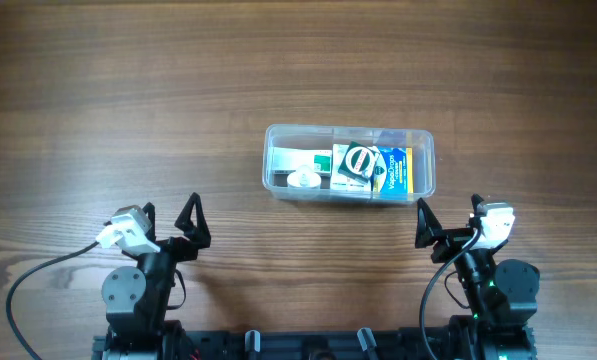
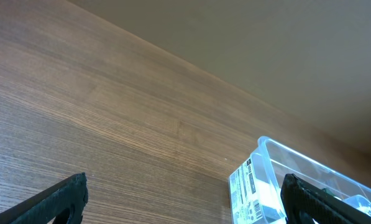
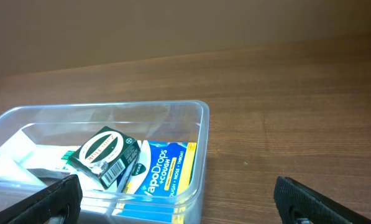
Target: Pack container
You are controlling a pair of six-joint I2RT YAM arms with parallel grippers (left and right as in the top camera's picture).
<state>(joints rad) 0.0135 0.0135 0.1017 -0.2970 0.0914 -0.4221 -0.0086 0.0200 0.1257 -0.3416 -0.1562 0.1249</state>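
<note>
Gaping empty, both: right hand (image 1: pixel 448 212) near the container (image 1: pixel 270 160)'s front rim, left hand (image 1: pixel 170 212) well apart.

Clear container (image 1: pixel 308 128) holds a dark-green box (image 3: pixel 104 155) and blue-and-yellow packet (image 3: pixel 163 168); brown wood-grain table (image 1: pixel 128 100).

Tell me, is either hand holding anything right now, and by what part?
Nothing is held. The left hand and right hand are both open and empty, apart from the container.

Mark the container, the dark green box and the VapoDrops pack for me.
container (image 1: pixel 298 128): overhead view, on its far rim.
dark green box (image 3: pixel 103 154): right wrist view, on its top face.
VapoDrops pack (image 3: pixel 163 169): right wrist view, on its blue printed face.
</note>
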